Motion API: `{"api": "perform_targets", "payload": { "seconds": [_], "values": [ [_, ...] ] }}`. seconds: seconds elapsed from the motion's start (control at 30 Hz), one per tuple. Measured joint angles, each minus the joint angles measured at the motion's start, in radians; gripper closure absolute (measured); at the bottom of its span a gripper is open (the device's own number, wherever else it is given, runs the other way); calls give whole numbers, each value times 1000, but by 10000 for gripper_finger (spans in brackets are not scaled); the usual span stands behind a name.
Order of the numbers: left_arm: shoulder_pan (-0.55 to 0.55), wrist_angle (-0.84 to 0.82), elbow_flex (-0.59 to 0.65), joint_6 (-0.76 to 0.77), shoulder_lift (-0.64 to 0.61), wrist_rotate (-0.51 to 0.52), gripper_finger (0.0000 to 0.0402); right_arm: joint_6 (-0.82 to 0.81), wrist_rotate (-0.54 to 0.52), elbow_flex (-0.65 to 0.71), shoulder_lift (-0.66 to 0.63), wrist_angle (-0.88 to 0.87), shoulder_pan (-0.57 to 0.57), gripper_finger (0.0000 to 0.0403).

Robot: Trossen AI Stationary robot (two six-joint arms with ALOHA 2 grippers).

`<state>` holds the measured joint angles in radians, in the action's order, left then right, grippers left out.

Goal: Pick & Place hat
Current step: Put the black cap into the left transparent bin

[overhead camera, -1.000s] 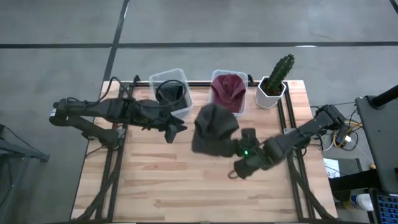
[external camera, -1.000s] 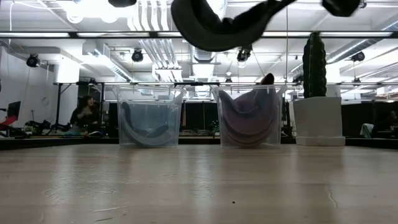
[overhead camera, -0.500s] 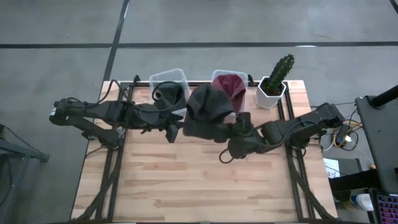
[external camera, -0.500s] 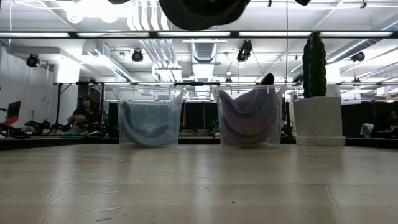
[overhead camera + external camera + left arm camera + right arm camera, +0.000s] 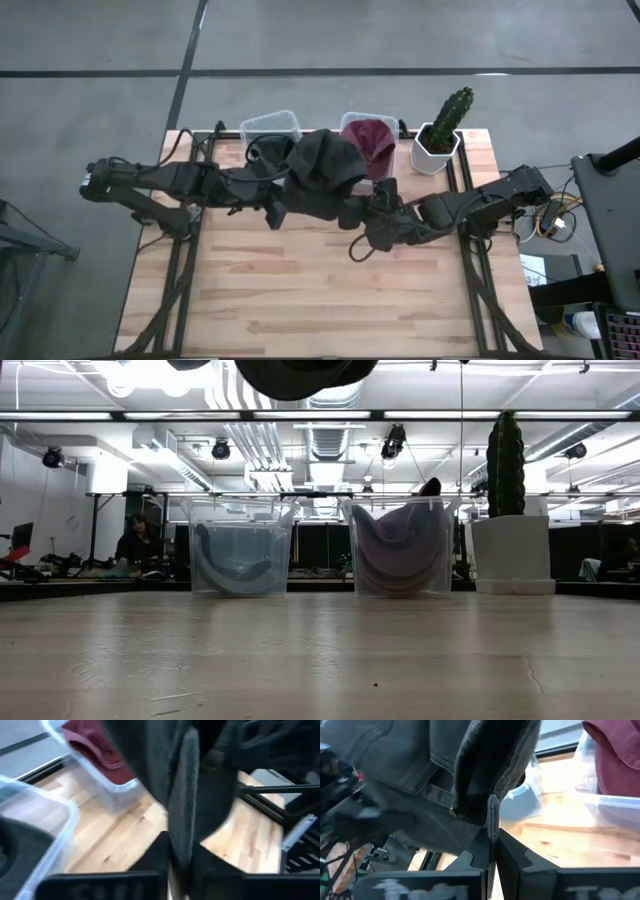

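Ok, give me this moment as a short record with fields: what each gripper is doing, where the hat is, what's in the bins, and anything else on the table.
right gripper: shut on the dark grey hat, pinching its edge
left gripper: beside the hat, near the left bin; finger state unclear
hat position: lifted off the table, between the two bins
left bin contents: a dark hat
right bin contents: a maroon hat
other: potted cactus at the table's back right corner
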<state>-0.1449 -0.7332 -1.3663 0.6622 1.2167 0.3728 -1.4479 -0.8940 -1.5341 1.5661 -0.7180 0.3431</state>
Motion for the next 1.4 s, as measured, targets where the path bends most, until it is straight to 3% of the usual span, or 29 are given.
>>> {"api": "perform_targets", "payload": {
  "seconds": [0.07, 0.27, 0.6, 0.8, 1.03, 1.4],
  "values": [
    [6, -11, 0, 4, 0, 11, 389, 37, -3, 0, 0, 18, 0, 390],
    [31, -12, 0, 16, -18, 28, 395, 138, 2, 0, -1, 37, -16, 374],
    [131, -144, 0, 173, -120, 173, 397, 402, 39, 0, -5, 28, -17, 206],
    [212, -194, 0, 318, -147, 206, 397, 537, 39, 0, -6, 29, -17, 151],
    [295, -197, 30, 432, -122, 192, 397, 727, 40, -18, -10, 22, -16, 136],
    [335, -209, 267, 744, -131, 135, 397, 954, 67, -99, -10, 14, -14, 156]
  ]
}}
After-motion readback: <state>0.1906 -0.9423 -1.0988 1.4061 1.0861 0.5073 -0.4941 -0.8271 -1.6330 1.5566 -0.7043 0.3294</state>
